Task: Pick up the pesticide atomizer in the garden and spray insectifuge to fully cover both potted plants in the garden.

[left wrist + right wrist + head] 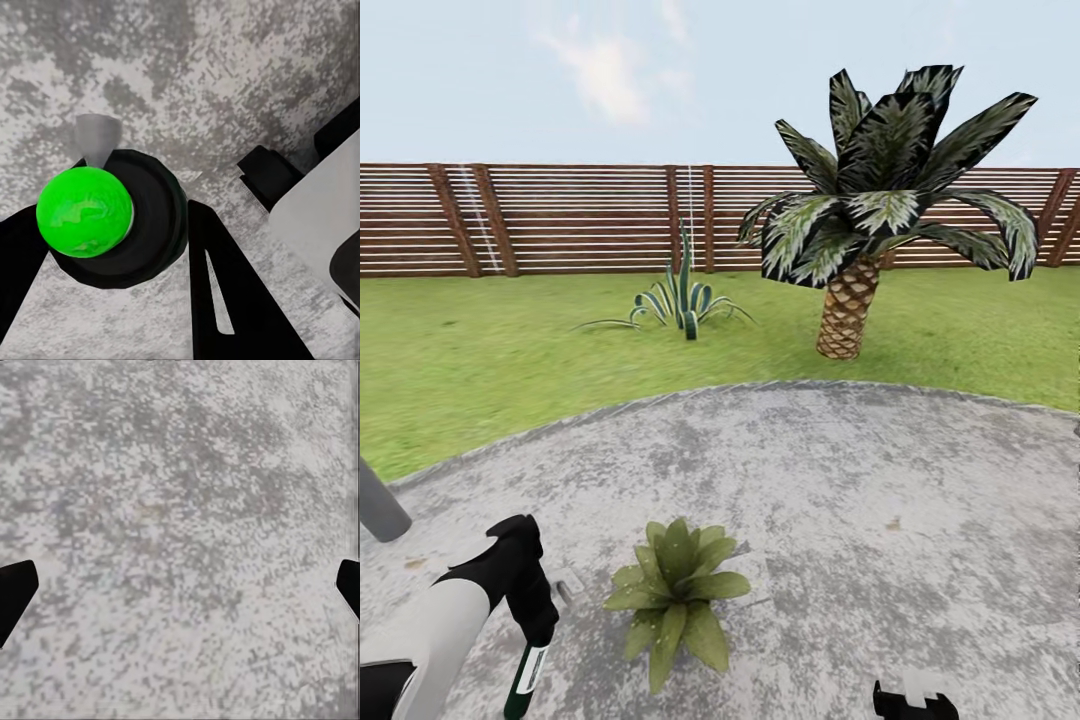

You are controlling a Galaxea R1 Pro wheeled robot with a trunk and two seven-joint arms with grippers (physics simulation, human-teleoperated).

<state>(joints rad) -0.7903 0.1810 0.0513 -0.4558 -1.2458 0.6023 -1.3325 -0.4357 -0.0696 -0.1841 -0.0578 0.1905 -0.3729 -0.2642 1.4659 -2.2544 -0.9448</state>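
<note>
surface: grey mottled patio | on it: potted plant | around: lawn

Round grey mottled paved patio in foreground. Green lawn beyond it. Brown slatted wooden fence along far edge. Palm with trunk on grass right; spiky thin-leaved clump centre. Pale cloudy sky, even daylight.
</note>
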